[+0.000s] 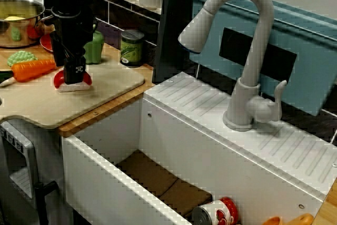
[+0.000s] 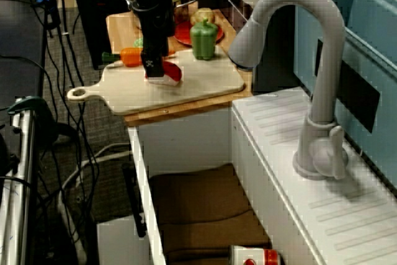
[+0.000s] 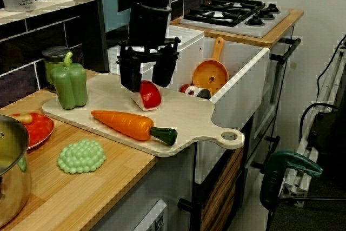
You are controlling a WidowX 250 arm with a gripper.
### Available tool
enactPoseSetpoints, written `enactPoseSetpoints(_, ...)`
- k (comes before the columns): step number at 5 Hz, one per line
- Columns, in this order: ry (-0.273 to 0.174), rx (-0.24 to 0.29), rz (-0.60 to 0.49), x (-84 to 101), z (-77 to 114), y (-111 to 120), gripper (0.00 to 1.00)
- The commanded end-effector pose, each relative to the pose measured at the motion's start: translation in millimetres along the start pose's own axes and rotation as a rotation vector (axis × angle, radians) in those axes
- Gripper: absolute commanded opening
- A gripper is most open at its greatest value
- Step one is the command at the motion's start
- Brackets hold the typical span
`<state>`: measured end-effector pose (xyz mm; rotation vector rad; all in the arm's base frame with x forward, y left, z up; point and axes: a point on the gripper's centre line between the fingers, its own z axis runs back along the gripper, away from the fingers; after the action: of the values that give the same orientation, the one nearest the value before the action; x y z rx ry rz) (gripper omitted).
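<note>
My gripper (image 3: 147,82) is open astride the red piece (image 3: 150,94); an off-centre pinch on its rounded side could squirt it across the board (image 3: 194,114).

Dark tiled wall (image 3: 21,47) behind wooden counter (image 3: 108,185).

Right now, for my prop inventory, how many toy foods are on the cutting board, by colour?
Red: 1, the red-and-white wedge at the gripper
Orange: 1, the carrot
Green: 1, the bell pepper
Total on the cutting board: 3
</note>
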<state>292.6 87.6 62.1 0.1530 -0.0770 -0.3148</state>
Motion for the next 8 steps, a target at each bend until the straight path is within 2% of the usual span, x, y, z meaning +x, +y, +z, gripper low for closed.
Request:
enactPoseSetpoints(1, -0.027, 0.017, -0.001, 7.5, 10.8, 4, 1.0)
enactPoseSetpoints(2, -0.017, 0.034, 0.002, 5.8, 5.5, 2, 1.0)
enactPoseSetpoints(5, 0.013, 0.014, 0.021, 10.0, -8.5, 6, 1.0)
enactPoseSetpoints(6, 0.007, 0.023, 0.032, 9.9, -13.2, 7, 0.0)
enactPoseSetpoints(8, 0.017, 0.003, 0.046, 10.6, -10.7, 16, 0.0)
